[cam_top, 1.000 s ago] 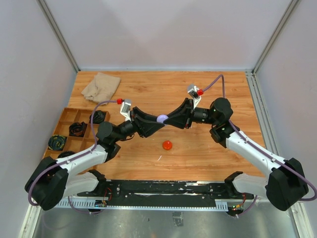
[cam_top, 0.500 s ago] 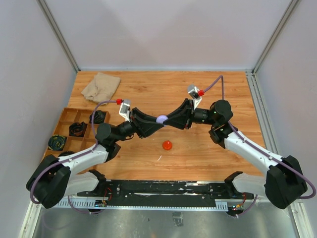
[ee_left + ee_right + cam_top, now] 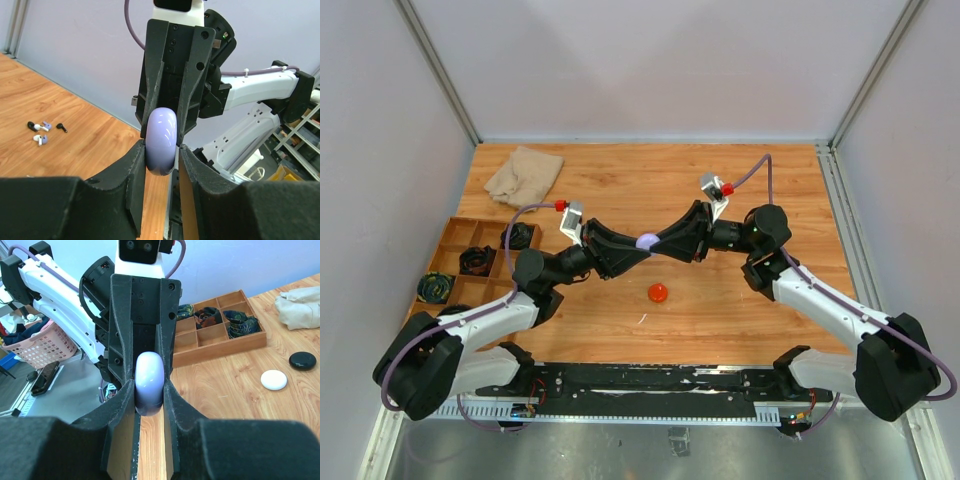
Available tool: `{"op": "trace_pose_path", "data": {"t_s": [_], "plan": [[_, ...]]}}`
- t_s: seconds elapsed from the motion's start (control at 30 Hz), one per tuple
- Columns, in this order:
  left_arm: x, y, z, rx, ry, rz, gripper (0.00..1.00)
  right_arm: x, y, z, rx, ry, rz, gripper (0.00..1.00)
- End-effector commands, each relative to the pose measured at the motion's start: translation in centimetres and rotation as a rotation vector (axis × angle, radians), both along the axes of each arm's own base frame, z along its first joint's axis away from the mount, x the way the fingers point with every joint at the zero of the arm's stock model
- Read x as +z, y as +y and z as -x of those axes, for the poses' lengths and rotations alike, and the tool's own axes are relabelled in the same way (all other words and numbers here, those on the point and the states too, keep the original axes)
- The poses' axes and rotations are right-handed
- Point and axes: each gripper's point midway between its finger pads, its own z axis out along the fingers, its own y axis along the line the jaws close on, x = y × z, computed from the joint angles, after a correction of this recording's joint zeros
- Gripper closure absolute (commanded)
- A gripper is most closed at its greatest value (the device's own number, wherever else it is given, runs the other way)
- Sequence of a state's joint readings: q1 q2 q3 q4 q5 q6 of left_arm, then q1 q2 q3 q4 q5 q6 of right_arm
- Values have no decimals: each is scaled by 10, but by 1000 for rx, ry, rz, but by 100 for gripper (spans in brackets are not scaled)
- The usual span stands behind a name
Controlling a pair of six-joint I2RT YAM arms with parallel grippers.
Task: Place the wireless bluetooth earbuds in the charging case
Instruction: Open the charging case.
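Observation:
A lilac charging case (image 3: 646, 241) hangs in the air over the middle of the table, pinched from both sides. My left gripper (image 3: 637, 248) comes in from the left and is shut on the case (image 3: 161, 140). My right gripper (image 3: 659, 243) faces it from the right, also shut on the case (image 3: 149, 375). The case's lid looks closed. Several tiny earbuds (image 3: 42, 131) in black, lilac and white lie loose on the wood, seen only in the left wrist view.
A red puck (image 3: 658, 293) lies on the table just in front of the grippers. A white puck (image 3: 274, 379) and a black puck (image 3: 302, 360) lie near the wooden compartment tray (image 3: 470, 262). A beige cloth (image 3: 525, 174) sits at the back left.
My left gripper's jaws have closed in onto the case. Both arms have stayed almost where they were, and the right gripper's hold is unchanged.

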State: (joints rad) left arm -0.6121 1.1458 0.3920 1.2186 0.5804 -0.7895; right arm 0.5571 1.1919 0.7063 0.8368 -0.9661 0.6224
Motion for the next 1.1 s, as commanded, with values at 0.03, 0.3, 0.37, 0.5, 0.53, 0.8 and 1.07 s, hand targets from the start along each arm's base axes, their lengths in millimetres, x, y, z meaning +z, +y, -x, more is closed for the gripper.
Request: {"op": "trace_pose_path", "data": {"t_s": [0.03, 0.3, 0.37, 0.5, 0.53, 0.8, 1.07], "plan": [[-6, 1, 1, 6, -20, -26, 92, 6, 2, 3, 0, -71, -19, 75], [-12, 1, 0, 26, -58, -87, 100, 4, -3, 4, -24, -127, 52, 49], [-14, 1, 1, 25, -72, -102, 100, 4, -4, 4, -29, -138, 68, 47], [-18, 0, 2, 22, -105, -142, 100, 5, -7, 2, -46, -170, 112, 45], [-19, 0, 2, 20, -116, -152, 100, 5, -8, 1, -55, -178, 122, 45], [-18, 0, 4, 26, -254, -206, 100, -2, -9, -6, -90, -214, 185, 42], [-16, -1, 3, 35, -340, -233, 100, -22, -1, -7, -134, -285, 317, 39]]}}
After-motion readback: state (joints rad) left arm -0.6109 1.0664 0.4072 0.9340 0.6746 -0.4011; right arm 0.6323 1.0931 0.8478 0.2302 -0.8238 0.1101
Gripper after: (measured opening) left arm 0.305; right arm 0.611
